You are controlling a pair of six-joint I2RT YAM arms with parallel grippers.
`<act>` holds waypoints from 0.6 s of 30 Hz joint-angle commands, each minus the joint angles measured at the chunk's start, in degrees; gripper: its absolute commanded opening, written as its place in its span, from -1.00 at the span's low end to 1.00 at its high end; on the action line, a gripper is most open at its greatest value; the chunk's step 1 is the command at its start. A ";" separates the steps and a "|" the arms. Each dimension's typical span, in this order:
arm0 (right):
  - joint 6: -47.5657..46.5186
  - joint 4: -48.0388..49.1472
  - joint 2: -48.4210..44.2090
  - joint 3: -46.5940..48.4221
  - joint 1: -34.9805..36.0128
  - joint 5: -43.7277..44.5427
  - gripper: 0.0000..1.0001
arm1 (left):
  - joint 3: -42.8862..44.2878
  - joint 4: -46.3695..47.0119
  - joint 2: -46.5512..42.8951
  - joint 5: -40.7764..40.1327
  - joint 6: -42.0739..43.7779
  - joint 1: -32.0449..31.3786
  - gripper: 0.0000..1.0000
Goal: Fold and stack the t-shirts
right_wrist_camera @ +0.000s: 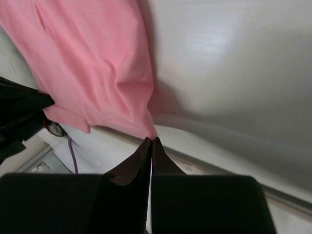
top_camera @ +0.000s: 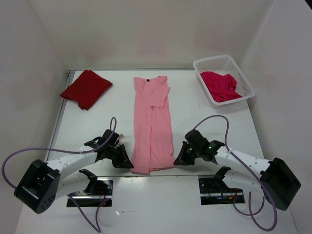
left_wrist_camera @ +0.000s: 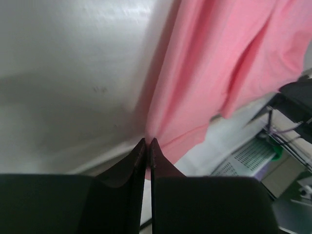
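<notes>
Bright, even light; pink t-shirt (left_wrist_camera: 209, 73) softly blurred in wrist views.

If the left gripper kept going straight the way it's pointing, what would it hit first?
The light pink t-shirt: the left gripper is shut on its near corner. Beyond, the line seems to head along the hem toward the right gripper, though depth is unclear.

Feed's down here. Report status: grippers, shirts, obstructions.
Left gripper, right gripper: both shut on pink shirt, near hem corners. Shirt folded lengthwise. Red shirt folded far left; magenta shirt in basket. Nothing in the way.
</notes>
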 commanded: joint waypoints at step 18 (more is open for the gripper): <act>-23.53 -8.37 19.18 29.69 -20.04 -2.27 -1.00 | 34.53 -1.55 18.24 -2.66 5.01 12.51 -0.73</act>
